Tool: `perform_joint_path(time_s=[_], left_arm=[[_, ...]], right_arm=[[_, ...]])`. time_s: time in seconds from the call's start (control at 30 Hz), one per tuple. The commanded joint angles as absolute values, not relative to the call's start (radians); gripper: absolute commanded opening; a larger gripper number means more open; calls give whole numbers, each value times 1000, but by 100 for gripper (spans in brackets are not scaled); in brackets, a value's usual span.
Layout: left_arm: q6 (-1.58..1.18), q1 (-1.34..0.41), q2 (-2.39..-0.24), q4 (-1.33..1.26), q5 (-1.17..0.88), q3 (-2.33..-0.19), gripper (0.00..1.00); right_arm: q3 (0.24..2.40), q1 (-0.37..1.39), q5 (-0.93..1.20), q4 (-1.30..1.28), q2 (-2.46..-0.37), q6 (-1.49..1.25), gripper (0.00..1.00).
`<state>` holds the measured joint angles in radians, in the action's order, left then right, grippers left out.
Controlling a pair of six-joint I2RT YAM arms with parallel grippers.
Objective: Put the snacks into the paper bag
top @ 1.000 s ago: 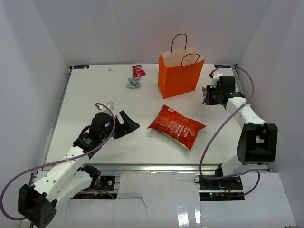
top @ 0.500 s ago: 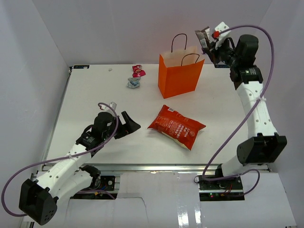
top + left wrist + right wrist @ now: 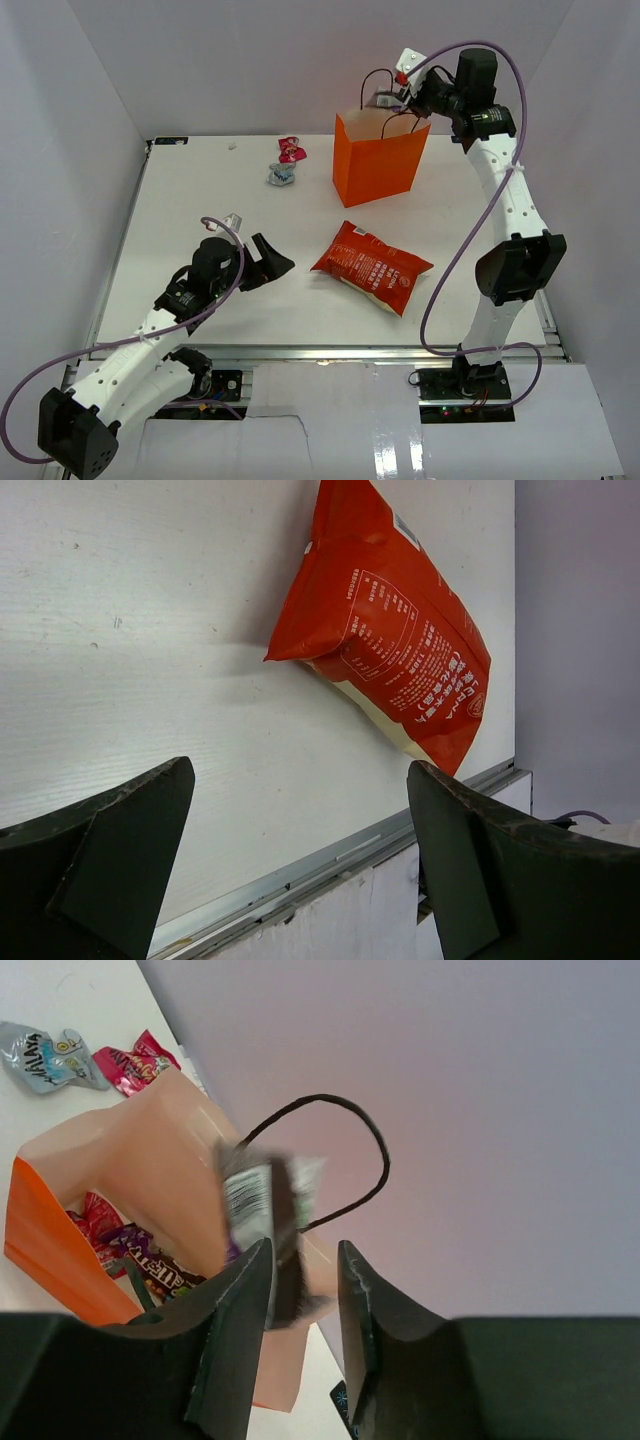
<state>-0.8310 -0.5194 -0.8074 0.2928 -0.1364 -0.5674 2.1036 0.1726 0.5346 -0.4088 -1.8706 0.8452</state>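
Observation:
The orange paper bag [image 3: 378, 165] stands upright at the back, and its white inside shows in the right wrist view [image 3: 140, 1160]. My right gripper [image 3: 400, 95] [image 3: 303, 1250] hovers over the bag's mouth with jaws parted. A blurred dark brown and silver wrapper [image 3: 265, 1210] hangs between them, against the left finger only. Several candies [image 3: 150, 1265] lie inside the bag. The red-orange chip bag [image 3: 372, 265] [image 3: 390, 640] lies flat mid-table. My left gripper [image 3: 272, 262] [image 3: 300, 770] is open and empty just left of it.
A pink candy [image 3: 291, 150] [image 3: 135, 1060] and a silver-blue candy [image 3: 282, 174] [image 3: 45, 1055] lie on the table left of the paper bag. White walls close in the table at the back and both sides. The table's metal front rail [image 3: 330, 855] runs along the near edge.
My right arm rose from the table beside the bag and swung left, carrying the wrapper over the bag's mouth. Its jaws have parted. The left arm has barely moved.

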Motion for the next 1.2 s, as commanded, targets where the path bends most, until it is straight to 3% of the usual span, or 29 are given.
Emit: perform_joint_path(time_s=[0.0, 0.03, 0.13, 0.33, 0.5, 0.6, 0.67, 0.87, 1.17], left_arm=[[-822, -522, -790, 307, -118, -591, 98], [-819, -522, -796, 307, -118, -592, 98], [-813, -522, -810, 305, -121, -603, 98], [-802, -522, -850, 287, -118, -629, 98], [-793, -509, -995, 331, -23, -748, 98], [-778, -441, -1103, 364, 31, -869, 98], [-778, -372, -1225, 354, -44, -952, 98], [-769, -178, -1636, 350, -166, -1231, 98], [-750, -130, -2127, 383, -261, -1771, 89]], right_arm=[[2111, 167, 538, -396, -1864, 907, 43], [2103, 167, 537, -394, -1861, 910, 50], [2071, 167, 525, -377, -1847, 910, 58], [2112, 161, 489, -367, -1816, 798, 63], [2099, 91, 488, -367, -1737, 455, 67], [1938, 22, 564, -368, -1640, 339, 67], [1787, -30, 636, -389, -1568, 287, 67], [1360, -80, 797, -475, -1378, 386, 69], [1105, -87, 960, -523, -1285, 462, 69]])
